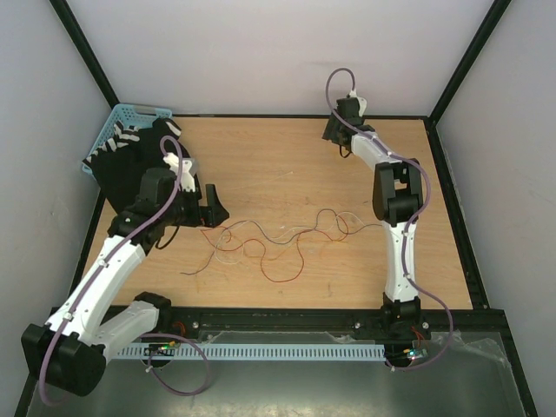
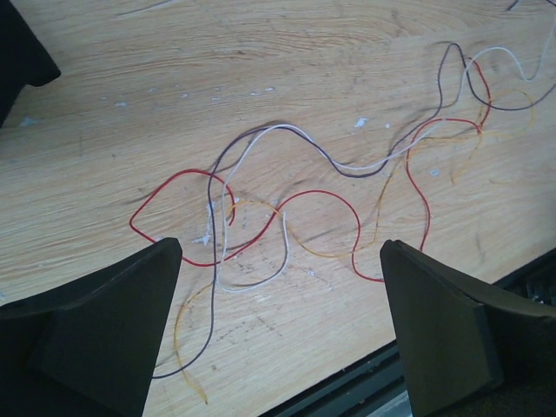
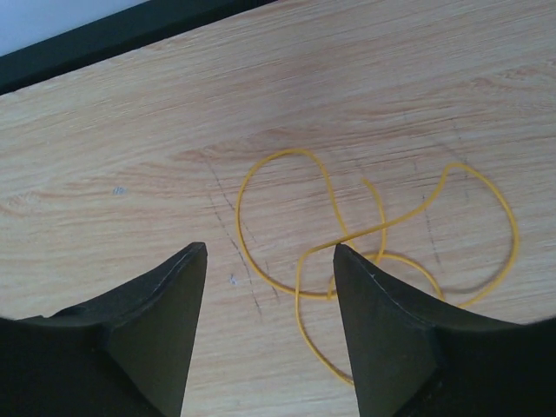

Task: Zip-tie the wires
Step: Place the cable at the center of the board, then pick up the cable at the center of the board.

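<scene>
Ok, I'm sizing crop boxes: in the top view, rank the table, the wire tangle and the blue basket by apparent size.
1. table
2. wires
3. blue basket, partly hidden by the black cloth

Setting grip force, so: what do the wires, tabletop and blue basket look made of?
The wires: thin, limp strands with a smooth coloured coating, probably plastic insulation; they curl freely. The tabletop: wood or wood-grain laminate, matte, with scuffs and pale flecks. The basket: light blue moulded plastic, judging by its regular lattice wall.
</scene>
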